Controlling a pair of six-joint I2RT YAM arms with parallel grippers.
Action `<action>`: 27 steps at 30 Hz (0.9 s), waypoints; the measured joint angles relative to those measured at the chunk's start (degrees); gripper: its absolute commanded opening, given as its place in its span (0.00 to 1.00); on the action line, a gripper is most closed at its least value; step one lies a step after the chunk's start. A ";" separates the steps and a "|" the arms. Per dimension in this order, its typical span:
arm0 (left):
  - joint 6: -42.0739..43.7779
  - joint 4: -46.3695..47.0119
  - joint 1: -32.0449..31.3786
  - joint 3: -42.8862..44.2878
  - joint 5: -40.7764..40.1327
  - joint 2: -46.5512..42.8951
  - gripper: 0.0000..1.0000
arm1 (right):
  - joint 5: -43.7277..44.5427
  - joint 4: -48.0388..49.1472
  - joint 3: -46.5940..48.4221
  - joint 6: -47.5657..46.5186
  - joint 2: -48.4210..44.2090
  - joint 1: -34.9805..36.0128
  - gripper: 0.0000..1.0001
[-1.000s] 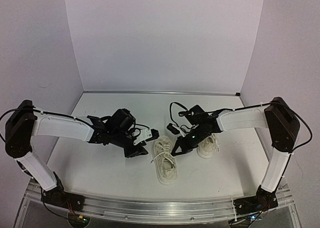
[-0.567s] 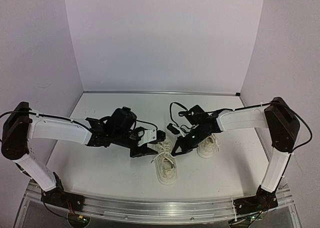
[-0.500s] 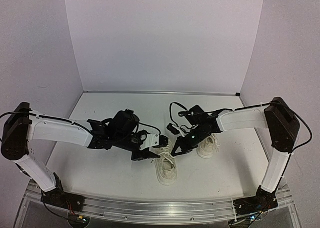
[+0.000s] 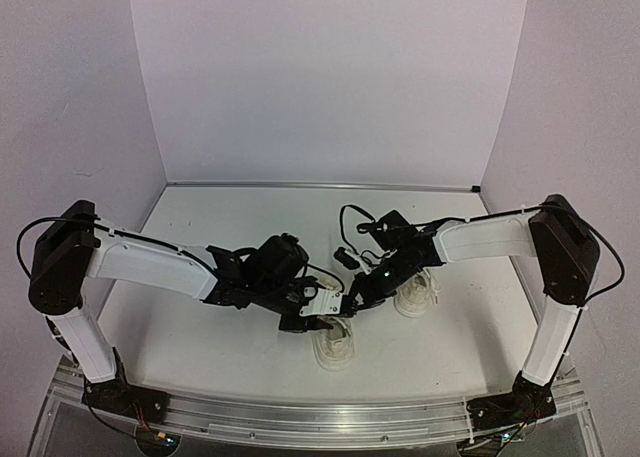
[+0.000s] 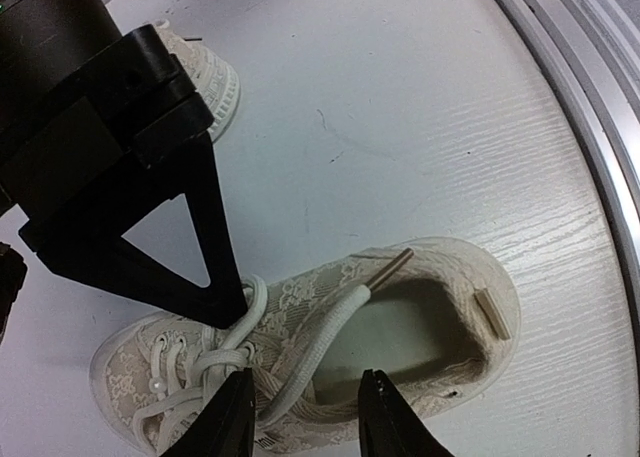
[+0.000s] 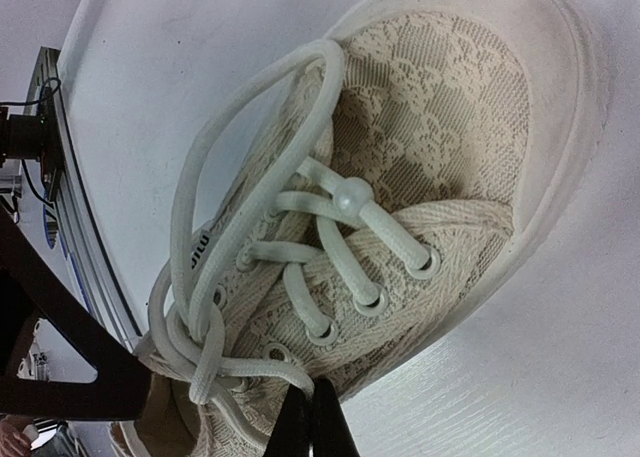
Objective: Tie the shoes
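The shoes [image 5: 310, 282] are cream lace-patterned cloth with matt woven cord laces [image 5: 325, 327]; the table [image 5: 420, 127] is white, matt, wood-grained.

The left arm [image 4: 150, 265] and right arm [image 4: 485, 239] have white shells, black joints, looping black cables.

Toe of shoe [image 5: 420, 265] in left-wrist view's lower left

Overhead overview; wrist close-ups, same shoe [image 5: 300, 289]
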 measured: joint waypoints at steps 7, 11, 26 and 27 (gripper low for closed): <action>1.03 -0.03 -0.88 0.61 -0.56 0.00 0.02 | 0.00 0.01 0.00 0.02 0.00 0.00 0.00; 1.11 0.03 -2.12 1.75 -0.61 0.00 0.00 | -0.03 0.01 0.00 0.02 0.00 0.00 0.00; 0.71 0.11 -4.37 4.33 1.60 0.00 0.20 | -0.17 0.05 0.00 0.07 0.00 0.00 0.00; 0.49 0.21 -4.46 4.37 1.85 0.00 0.30 | -0.17 0.05 0.00 0.07 0.00 0.00 0.00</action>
